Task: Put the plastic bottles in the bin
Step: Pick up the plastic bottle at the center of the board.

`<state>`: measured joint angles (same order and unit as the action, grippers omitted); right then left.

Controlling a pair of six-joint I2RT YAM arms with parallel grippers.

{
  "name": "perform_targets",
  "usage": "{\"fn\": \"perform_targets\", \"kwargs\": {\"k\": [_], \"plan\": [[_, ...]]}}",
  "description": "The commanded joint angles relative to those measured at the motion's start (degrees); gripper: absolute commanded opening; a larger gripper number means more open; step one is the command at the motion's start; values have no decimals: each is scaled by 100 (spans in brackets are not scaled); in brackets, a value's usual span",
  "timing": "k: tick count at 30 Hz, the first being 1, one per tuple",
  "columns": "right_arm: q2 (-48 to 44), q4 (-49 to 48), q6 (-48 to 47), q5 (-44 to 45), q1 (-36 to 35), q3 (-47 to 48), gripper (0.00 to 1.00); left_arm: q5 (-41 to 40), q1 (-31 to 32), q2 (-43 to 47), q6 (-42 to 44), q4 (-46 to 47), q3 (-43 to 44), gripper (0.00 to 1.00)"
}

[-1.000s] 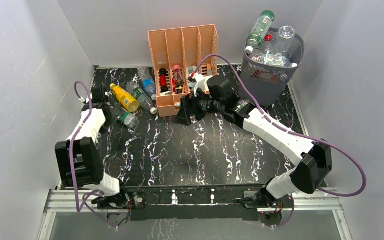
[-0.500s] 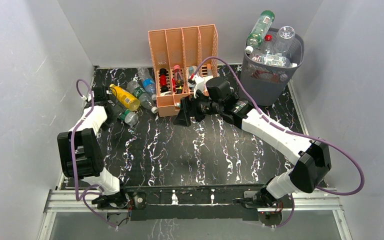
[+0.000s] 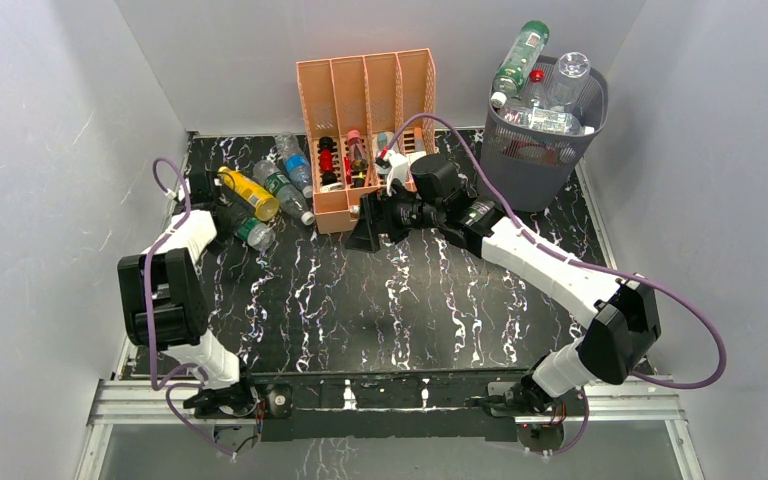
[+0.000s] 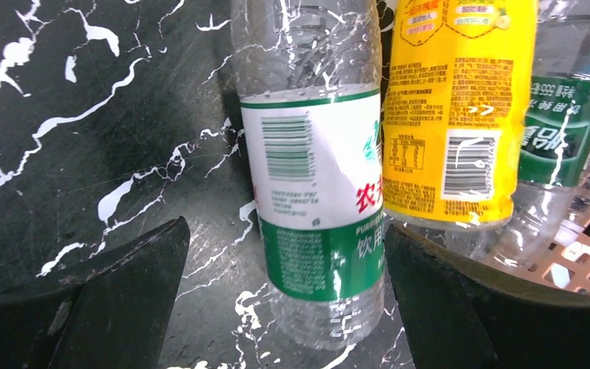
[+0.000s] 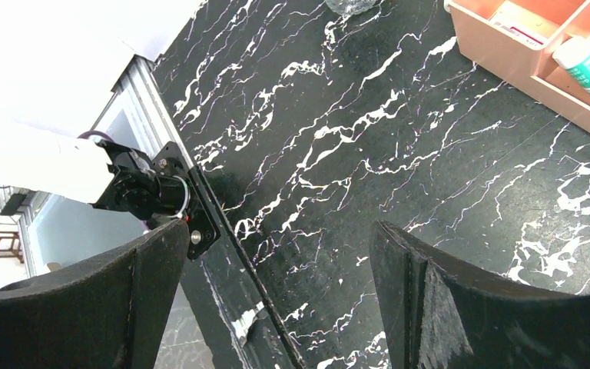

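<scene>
Grey mesh bin stands far right, with bottles heaped above its rim. More plastic bottles lie far left beside the peach organizer, with the left gripper at them. The right gripper is near the organizer's front.

Left wrist: fingers spread wide. A green-labelled clear bottle lies between them unclamped, with a yellow bottle alongside.

Right wrist: jaws wide apart over the marble table, holding nothing.

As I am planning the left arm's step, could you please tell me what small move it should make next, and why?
Probably ease the left hand forward and close it on the clear plastic bottle with the white-and-green label: the hand is open, the bottle lies between its fingers, and the yellow-labelled bottle lies close beside it.
</scene>
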<state>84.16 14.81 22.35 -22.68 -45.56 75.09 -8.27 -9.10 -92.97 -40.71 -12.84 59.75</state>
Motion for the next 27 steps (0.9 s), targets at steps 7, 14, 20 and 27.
{"fn": "perform_targets", "kwargs": {"k": [7,14,20,27], "plan": [[37,-330,59,7,-32,-101,98,228,-13,-134,-120,160,-212,60],[418,-376,340,56,-32,305,98,1394,184,1558,139,-334,-680,42],[1150,7,634,272,188,1491,98,2134,1366,2511,212,-525,-361,43],[1076,-434,1247,-279,1107,1598,98,2926,2168,2923,283,114,-388,44]]}}
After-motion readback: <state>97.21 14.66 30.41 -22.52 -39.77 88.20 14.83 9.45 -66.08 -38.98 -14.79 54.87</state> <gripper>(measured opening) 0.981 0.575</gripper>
